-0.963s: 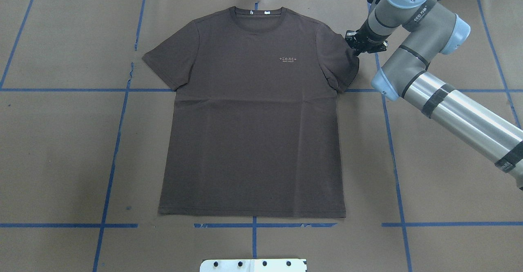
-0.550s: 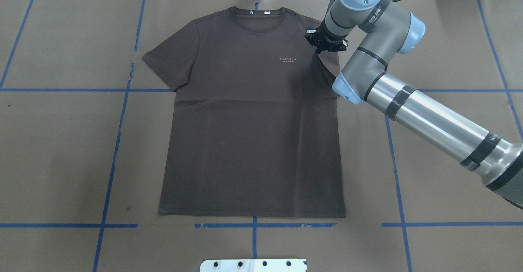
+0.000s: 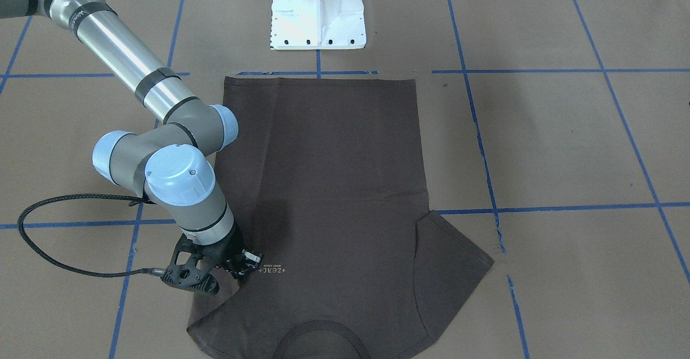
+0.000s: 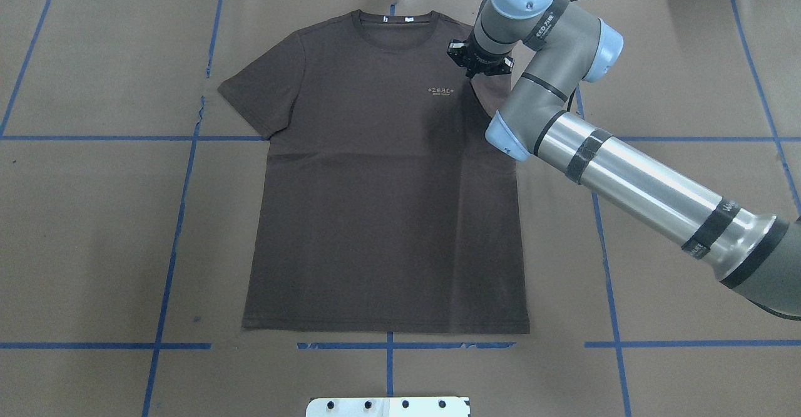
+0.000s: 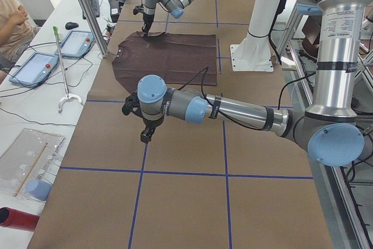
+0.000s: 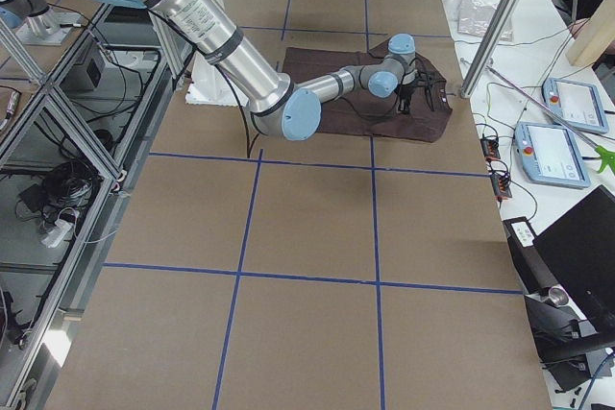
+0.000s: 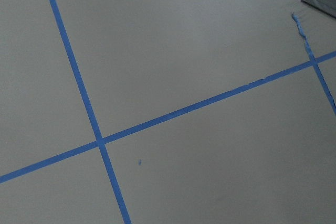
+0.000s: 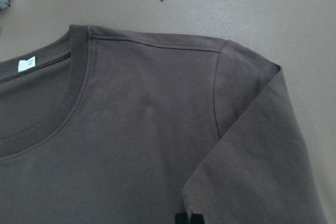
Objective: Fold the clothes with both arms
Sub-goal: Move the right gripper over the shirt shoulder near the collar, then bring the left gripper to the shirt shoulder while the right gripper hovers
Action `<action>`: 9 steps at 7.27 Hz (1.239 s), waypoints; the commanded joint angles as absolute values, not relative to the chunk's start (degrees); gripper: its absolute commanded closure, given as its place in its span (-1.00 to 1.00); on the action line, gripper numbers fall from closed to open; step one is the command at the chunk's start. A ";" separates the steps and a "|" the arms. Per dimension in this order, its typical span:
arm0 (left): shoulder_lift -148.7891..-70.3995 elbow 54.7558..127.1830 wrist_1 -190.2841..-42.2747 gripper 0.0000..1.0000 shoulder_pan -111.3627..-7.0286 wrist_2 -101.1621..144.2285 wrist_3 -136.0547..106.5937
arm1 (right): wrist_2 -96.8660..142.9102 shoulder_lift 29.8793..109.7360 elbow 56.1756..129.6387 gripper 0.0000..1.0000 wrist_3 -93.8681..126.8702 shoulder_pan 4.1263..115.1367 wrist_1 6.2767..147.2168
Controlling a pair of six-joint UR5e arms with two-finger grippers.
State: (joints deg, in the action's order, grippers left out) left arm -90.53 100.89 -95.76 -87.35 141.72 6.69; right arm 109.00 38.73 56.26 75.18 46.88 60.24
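The dark grey-brown T-shirt (image 4: 388, 216) lies flat, face up, neck at the far edge from the robot. My right gripper (image 4: 477, 70) (image 3: 241, 274) sits low over the chest beside the pale lettering (image 4: 441, 91), shut on the right sleeve (image 8: 252, 145), which is drawn inward over the body. Its black fingertips (image 8: 189, 219) show at the bottom edge of the right wrist view. The other sleeve (image 4: 263, 91) lies spread out. My left gripper (image 5: 147, 136) hangs over bare paper well off the shirt's left side, its fingers open.
Brown paper with blue tape lines (image 7: 100, 142) covers the table. The white pedestal base (image 3: 318, 11) stands at the robot's side of the shirt hem. In the exterior left view, tablets (image 5: 78, 42), a metal post (image 5: 87, 10) and a seated person (image 5: 9, 18) are along the far side.
My right gripper has moved left from the shirt's right edge to the chest lettering, carrying the sleeve in over the body. The rest of the shirt has not moved.
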 commanded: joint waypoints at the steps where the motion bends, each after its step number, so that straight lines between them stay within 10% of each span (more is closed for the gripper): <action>1: -90.88 101.08 -96.06 -1.00 -87.01 144.55 6.59 | 109.15 39.11 58.95 -0.99 79.24 46.49 60.20; 9: -117.22 80.39 -112.79 -1.00 -62.77 127.62 -38.37 | 123.85 67.48 92.27 -1.00 79.28 53.26 60.03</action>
